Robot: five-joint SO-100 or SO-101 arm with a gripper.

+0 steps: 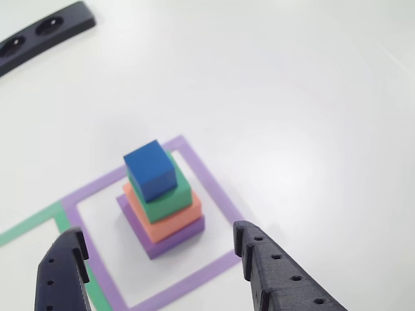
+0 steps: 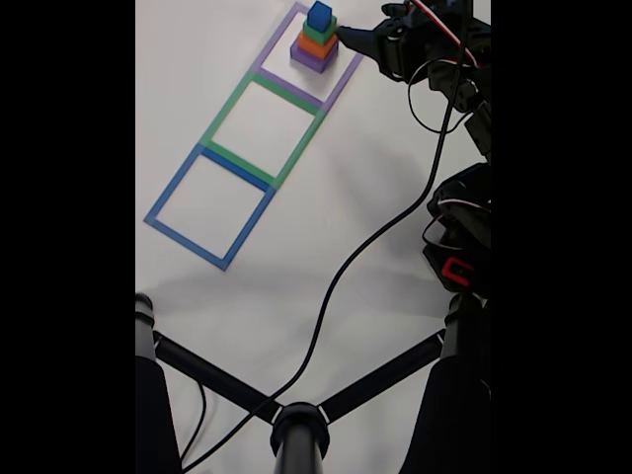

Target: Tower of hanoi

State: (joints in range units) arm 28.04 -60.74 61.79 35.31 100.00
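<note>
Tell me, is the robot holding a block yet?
No. Its gripper is open, fingers apart and empty, near the stacked tower of four blocks.

Bare table (image 1: pixel 292 97) around block tower (image 1: pixel 159 197)

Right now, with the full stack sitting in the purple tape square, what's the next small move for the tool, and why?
Probably ease the open tool forward and up until its fingers flank the small blue foam cube. That cube tops the stack, above the green foam block, the salmon-orange foam block and the flat purple foam block, so it has to go first. The fingers sit short of the stack, near its base.
</note>
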